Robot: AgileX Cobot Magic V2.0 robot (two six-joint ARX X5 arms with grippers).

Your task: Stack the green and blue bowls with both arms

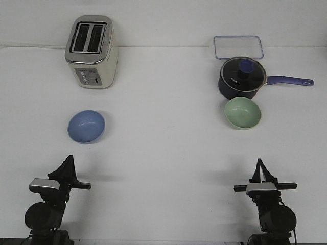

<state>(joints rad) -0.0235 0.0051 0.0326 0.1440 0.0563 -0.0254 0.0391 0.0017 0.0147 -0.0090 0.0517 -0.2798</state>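
The light blue bowl (86,126) sits upright on the white table at the left, in front of the toaster. The pale green bowl (243,113) sits upright at the right, just in front of the saucepan and close to it. My left gripper (69,159) is low at the near left, well short of the blue bowl; its fingers meet in one tip and hold nothing. My right gripper (261,162) is low at the near right, short of the green bowl, fingers together and empty.
A cream toaster (92,52) stands at the back left. A dark navy saucepan (241,77) with a glass lid stands at the back right, its long handle (290,80) pointing right. A clear rectangular container (238,47) lies behind it.
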